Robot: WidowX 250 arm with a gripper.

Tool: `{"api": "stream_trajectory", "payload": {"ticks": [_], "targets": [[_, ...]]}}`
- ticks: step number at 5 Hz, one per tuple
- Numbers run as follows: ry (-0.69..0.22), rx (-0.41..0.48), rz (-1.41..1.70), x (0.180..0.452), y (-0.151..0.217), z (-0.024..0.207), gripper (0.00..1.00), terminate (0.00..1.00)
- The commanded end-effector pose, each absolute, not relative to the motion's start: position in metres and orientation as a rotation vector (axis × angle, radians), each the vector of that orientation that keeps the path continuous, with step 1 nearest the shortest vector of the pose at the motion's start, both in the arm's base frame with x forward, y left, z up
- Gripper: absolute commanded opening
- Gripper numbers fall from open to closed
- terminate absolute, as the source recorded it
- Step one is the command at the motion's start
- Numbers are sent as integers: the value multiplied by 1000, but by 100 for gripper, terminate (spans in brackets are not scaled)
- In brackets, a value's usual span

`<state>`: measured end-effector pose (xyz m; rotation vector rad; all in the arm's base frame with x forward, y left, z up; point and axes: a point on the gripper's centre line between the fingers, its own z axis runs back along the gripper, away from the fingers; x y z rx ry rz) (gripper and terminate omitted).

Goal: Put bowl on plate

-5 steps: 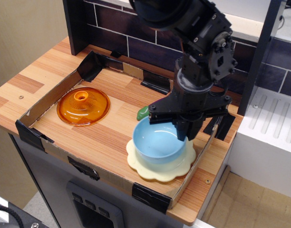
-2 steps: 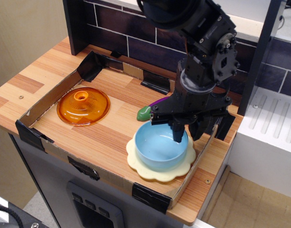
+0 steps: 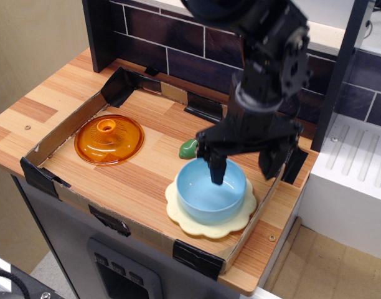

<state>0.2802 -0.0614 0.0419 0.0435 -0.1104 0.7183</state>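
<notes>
Since a second ago the gripper [image 3: 243, 167] has let go and spread wide, one finger over the bowl's hollow, the other outside to the right. Left to right: orange lid [image 3: 109, 138], then the bowl [image 3: 210, 190] resting on the plate [image 3: 210, 212], seemingly centred. Lift straight up so neither finger clips the rim.

Fingers opened

A second ago the gripper [image 3: 243, 168] held the far rim of the bowl [image 3: 210, 191] just above the plate [image 3: 178, 210]. Now the bowl sits on the plate, the fingers [image 3: 216, 168] are spread wide, one over the bowl's inside, the other beyond its right side.
</notes>
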Motion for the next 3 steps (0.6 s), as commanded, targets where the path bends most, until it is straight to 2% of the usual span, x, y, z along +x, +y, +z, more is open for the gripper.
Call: {"api": "stream_trajectory", "payload": {"ticks": [1,2,3], "targets": [[-225,-36,717,298,-44,105,100,0],[-225,-36,717,298,-44,105,100,0],[-225,-36,717,298,-44,105,100,100]]}}
